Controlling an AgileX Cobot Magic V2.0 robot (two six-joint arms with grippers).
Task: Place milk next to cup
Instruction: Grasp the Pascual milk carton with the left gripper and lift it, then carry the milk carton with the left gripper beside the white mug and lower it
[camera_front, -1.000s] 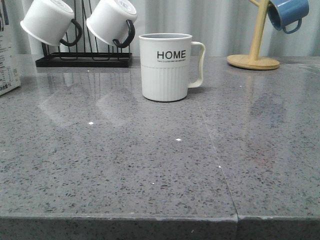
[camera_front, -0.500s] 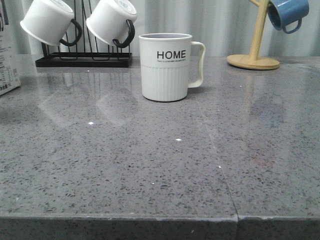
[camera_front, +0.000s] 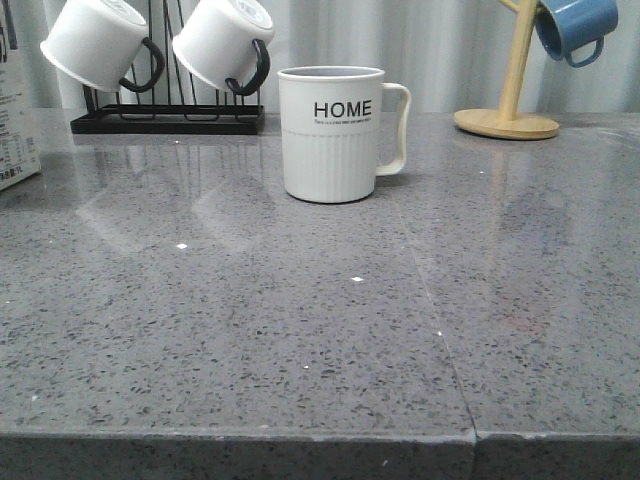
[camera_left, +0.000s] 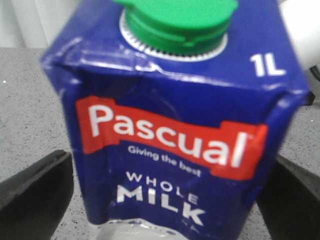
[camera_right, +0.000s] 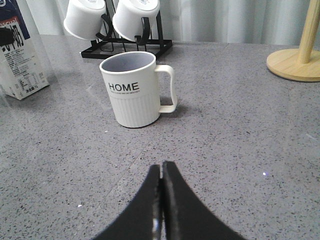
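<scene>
Left claw sits with a black finger on either side of the milk; the fingers look close against the carton's sides, but I cannot tell whether they actually press it. From that wrist the carton fills the view: dark blue top, green screw cap, a red "Pascual" banner and "WHOLE MILK" beneath. Seen from the front, only a strip of the carton shows at the far left edge of the grey speckled surface, well apart from the cup. The cup stands upright toward the middle, "HOME" facing us, ribbed below, its handle pointing right. Right claw hovers over the near part of the surface with its two fingers pressed together and nothing between them, aimed toward the cup. Behind the cup, at far left, two white mugs hang on a black rack; at far right a blue mug hangs from a wooden stand.
</scene>
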